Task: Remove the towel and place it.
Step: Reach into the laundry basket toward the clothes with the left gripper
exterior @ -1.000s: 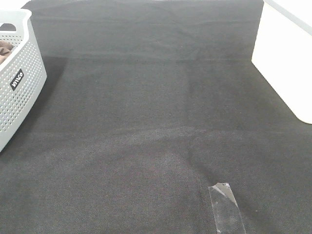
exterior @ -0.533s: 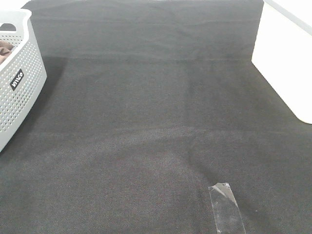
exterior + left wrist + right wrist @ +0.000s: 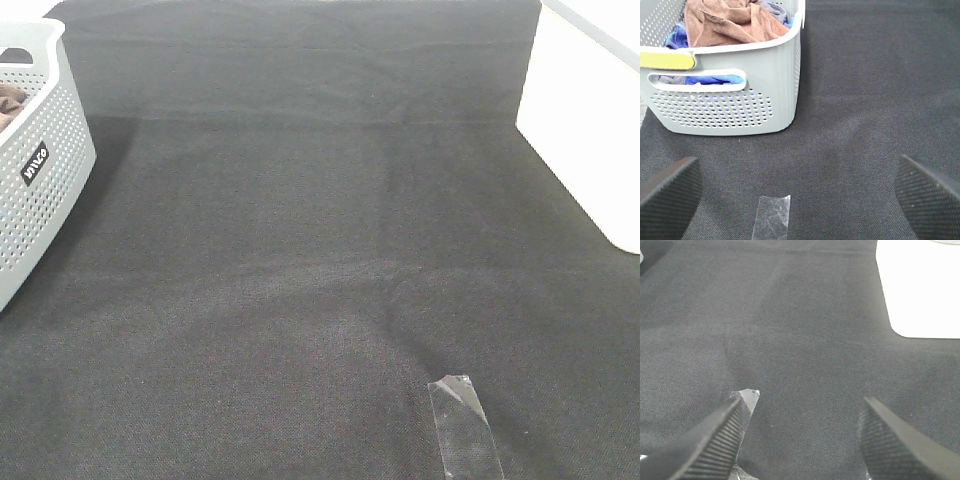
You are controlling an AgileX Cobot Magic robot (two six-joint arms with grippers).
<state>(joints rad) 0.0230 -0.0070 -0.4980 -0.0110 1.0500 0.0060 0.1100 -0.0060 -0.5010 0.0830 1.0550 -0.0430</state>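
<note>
The left gripper [image 3: 800, 200] hangs wide open and empty, its ribbed black fingers [image 3: 670, 195] spread far apart above the black table cloth [image 3: 300, 250]. A clear tape strip [image 3: 771, 217] lies on the cloth between them. Beyond it stands a grey perforated laundry basket [image 3: 740, 105], and the reddish-brown towel [image 3: 725, 22] lies crumpled on top of the pile inside it, over some blue fabric [image 3: 715, 79]. The right gripper [image 3: 802, 440] is also open with nothing between its fingers, well above bare cloth. Another piece of clear tape [image 3: 747, 397] peeks out at the tip of one finger. A white surface [image 3: 920, 290] borders the cloth farther out.
</note>
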